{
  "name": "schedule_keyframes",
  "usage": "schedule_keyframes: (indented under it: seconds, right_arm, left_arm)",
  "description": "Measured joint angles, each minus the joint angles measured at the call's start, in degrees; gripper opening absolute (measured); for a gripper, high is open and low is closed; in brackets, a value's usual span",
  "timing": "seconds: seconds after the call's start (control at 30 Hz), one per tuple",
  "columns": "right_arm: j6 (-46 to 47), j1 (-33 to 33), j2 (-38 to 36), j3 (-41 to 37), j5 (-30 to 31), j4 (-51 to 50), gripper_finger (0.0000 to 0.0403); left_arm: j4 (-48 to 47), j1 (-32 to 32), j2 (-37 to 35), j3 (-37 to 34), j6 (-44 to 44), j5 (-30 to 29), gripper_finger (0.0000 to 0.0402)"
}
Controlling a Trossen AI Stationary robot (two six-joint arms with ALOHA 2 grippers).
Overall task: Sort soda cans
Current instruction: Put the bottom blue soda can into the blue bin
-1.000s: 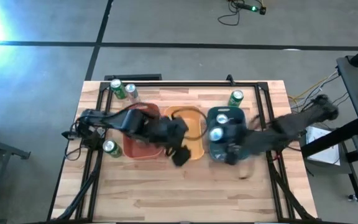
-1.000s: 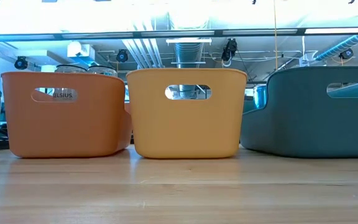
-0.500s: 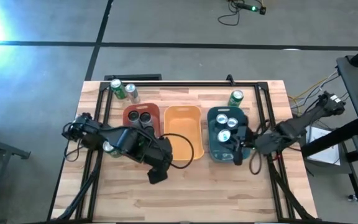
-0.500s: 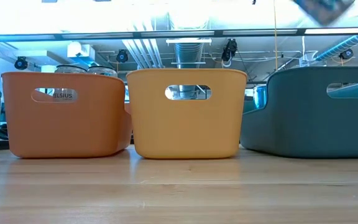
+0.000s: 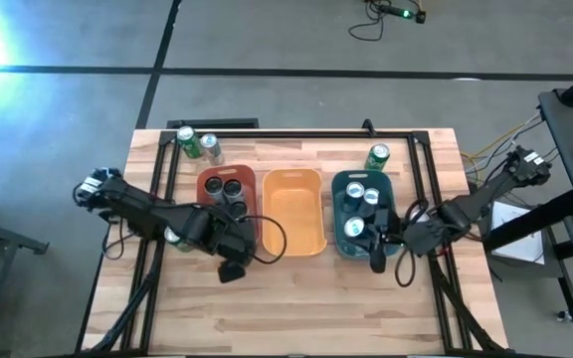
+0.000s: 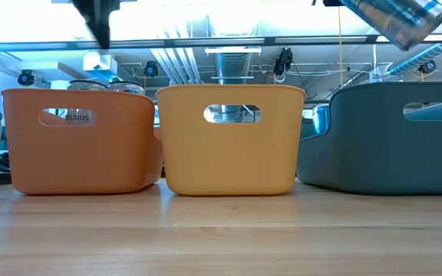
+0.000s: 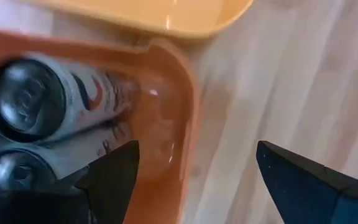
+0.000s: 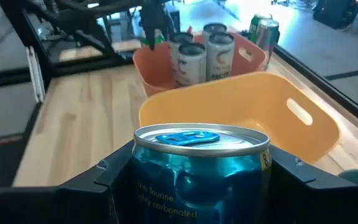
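Three bins stand in a row on the desk (image 5: 296, 308): a red bin (image 5: 207, 231), an orange bin (image 5: 291, 247) beside it and a teal bin (image 5: 338, 204). The red bin holds at least two dark-topped soda cans (image 5: 224, 186), the orange bin shows no can, and the teal bin holds several silver-blue cans (image 5: 364, 189). The right pincer (image 5: 378, 249), over the near edge of the teal bin, is clamped on a blue can (image 8: 201, 168), which hangs tilted above that bin in the low view. The step in hand appears to be delivery of this can; the next move calls for lowering it into a free spot, then opening. The left pincer (image 7: 194, 180) hangs spread wide and empty near the red bin's front corner. Unsorted green cans (image 5: 196, 142) remain at the far left corner, one more (image 5: 377, 156) behind the teal bin.
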Motion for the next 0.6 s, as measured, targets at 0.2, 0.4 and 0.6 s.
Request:
schedule_keyframes:
  seconds: [0.2, 0.4, 0.6]
  right_arm:
    - [3.2, 0.0, 0.8, 4.6, 0.0, -6.8, 0.0231]
    - [6.9, 0.0, 0.9, 8.7, 0.0, -14.6, 0.0232]
    - [7.4, -0.1, 1.0, 9.7, 0.3, -16.9, 0.0232]
  left_arm:
    - [3.5, 0.2, -5.7, -12.0, 0.1, 2.0, 0.0307]
    - [8.1, 0.1, -9.7, -19.4, 0.4, 9.5, 0.0307]
    - [8.1, 0.1, -11.2, -22.7, 4.0, 14.2, 0.0307]
